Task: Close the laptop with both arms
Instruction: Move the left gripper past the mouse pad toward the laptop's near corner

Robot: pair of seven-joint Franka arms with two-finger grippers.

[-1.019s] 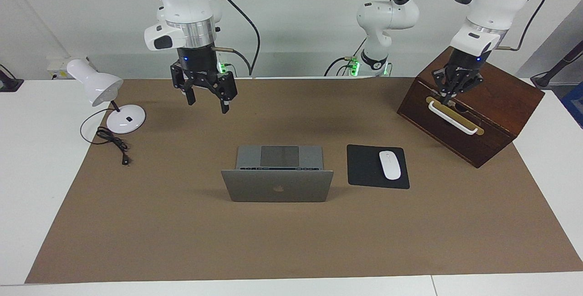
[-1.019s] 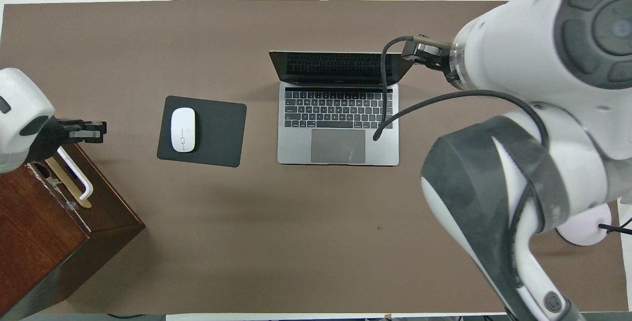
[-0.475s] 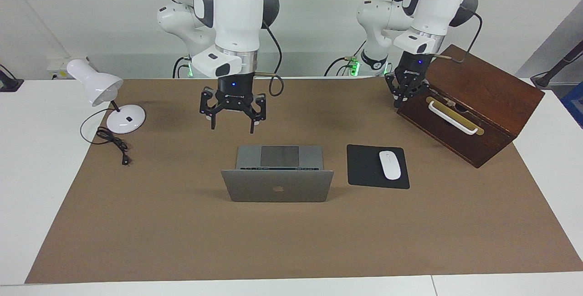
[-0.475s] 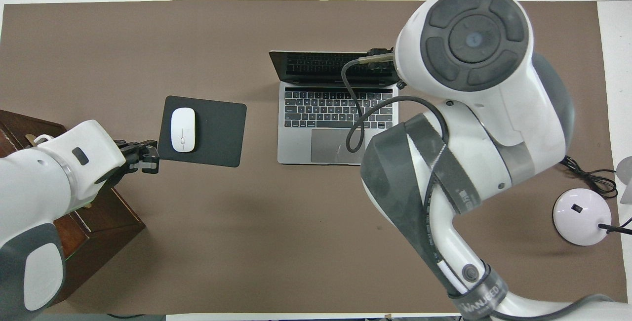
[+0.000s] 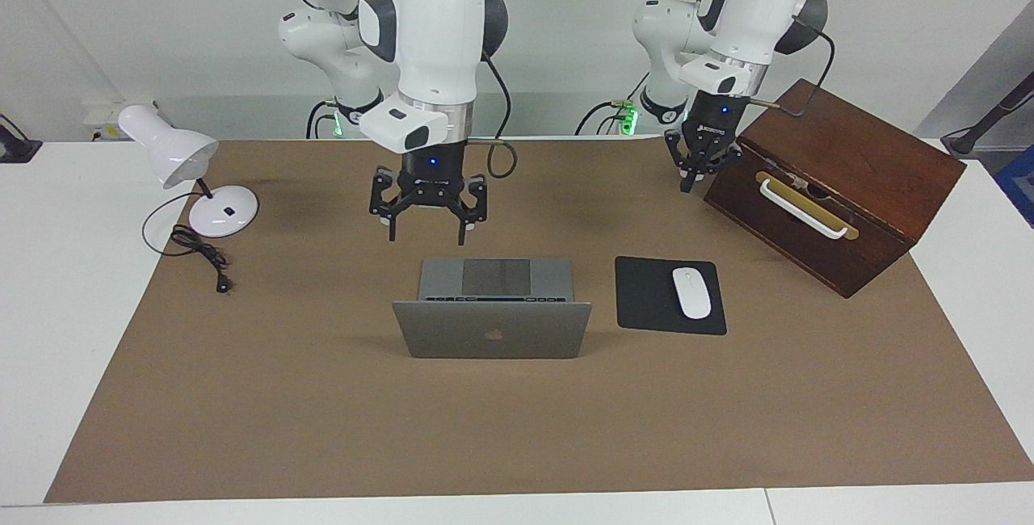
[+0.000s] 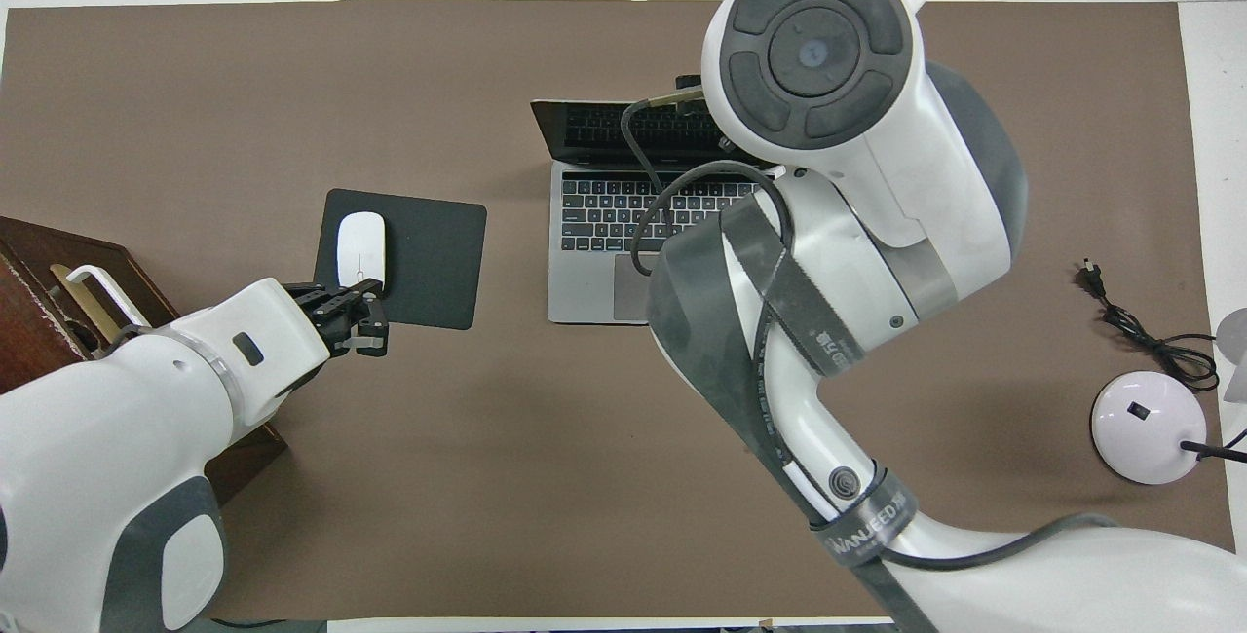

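The laptop [image 5: 493, 331] stands open in the middle of the brown mat, its lid with the dark logo upright and its trackpad toward the robots. In the overhead view the right arm covers part of the laptop's [image 6: 604, 224] keyboard and screen. My right gripper [image 5: 426, 236] hangs open and empty in the air high over the laptop's screen end, touching nothing; the overhead view hides it under its own arm. My left gripper [image 5: 687, 183] is shut and empty, in the air over the mat beside the wooden box. Seen from overhead, the left gripper [image 6: 373, 324] lies by the mouse pad's corner.
A dark wooden box [image 5: 840, 186] with a white handle sits at the left arm's end. A black mouse pad [image 5: 642, 299] with a white mouse [image 5: 691, 292] lies beside the laptop. A white desk lamp [image 5: 174, 153] and its cable [image 5: 202, 254] stand at the right arm's end.
The right gripper has swung in from the lamp's end and come down near the laptop. The left gripper has left the box's handle and moved toward the middle of the table, still shut.
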